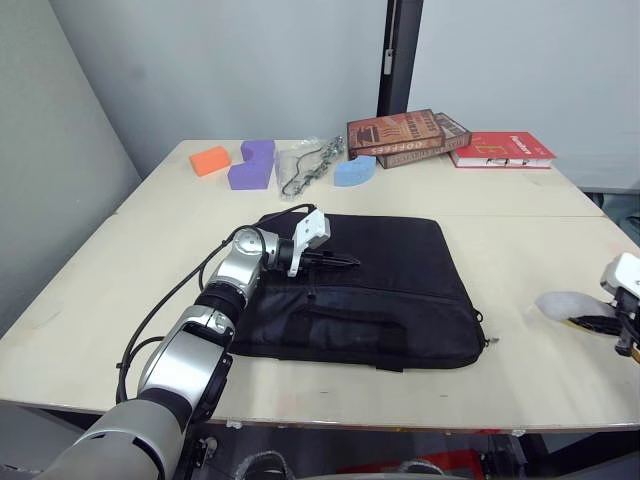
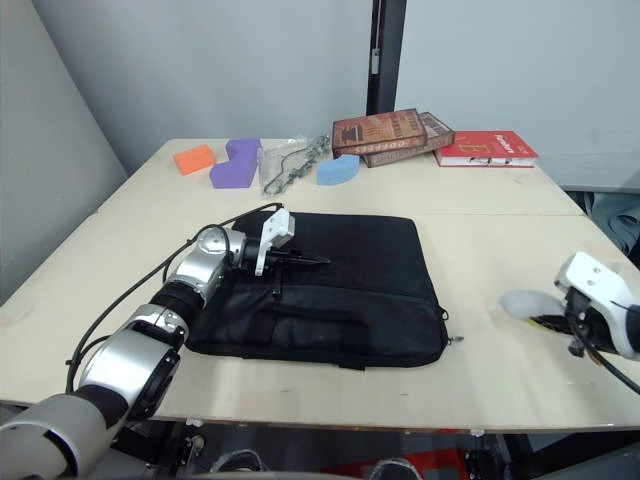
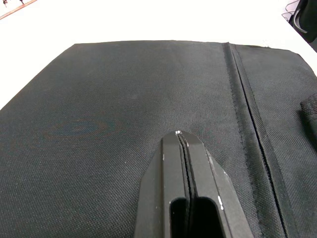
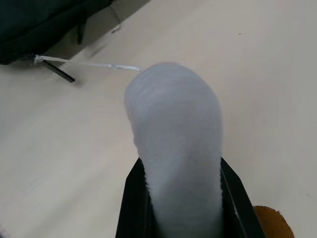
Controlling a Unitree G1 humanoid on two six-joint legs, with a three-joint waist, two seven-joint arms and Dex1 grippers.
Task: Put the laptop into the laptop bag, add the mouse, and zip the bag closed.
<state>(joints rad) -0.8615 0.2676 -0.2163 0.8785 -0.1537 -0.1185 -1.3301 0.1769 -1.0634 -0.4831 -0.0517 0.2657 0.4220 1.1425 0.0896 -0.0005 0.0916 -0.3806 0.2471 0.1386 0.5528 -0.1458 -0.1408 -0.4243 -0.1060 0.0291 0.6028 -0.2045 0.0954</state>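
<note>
Left gripper [image 1: 352, 262]: fingers pressed together, empty, over the laptop bag [image 1: 400, 270] mid-table.
Right gripper [image 4: 183, 198]: clamps a fuzzy white object [image 4: 176, 148] near the table's right edge — orange beneath.
Possibly the plush toy, not the mouse — a cord ties it to the bag's zip.

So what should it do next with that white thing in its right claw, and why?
Probably let go of it. The right gripper is shut on a fuzzy white thing with an orange part beside it, which looks like a soft toy rather than a smooth mouse. The left gripper rests shut over the laptop bag.
</note>
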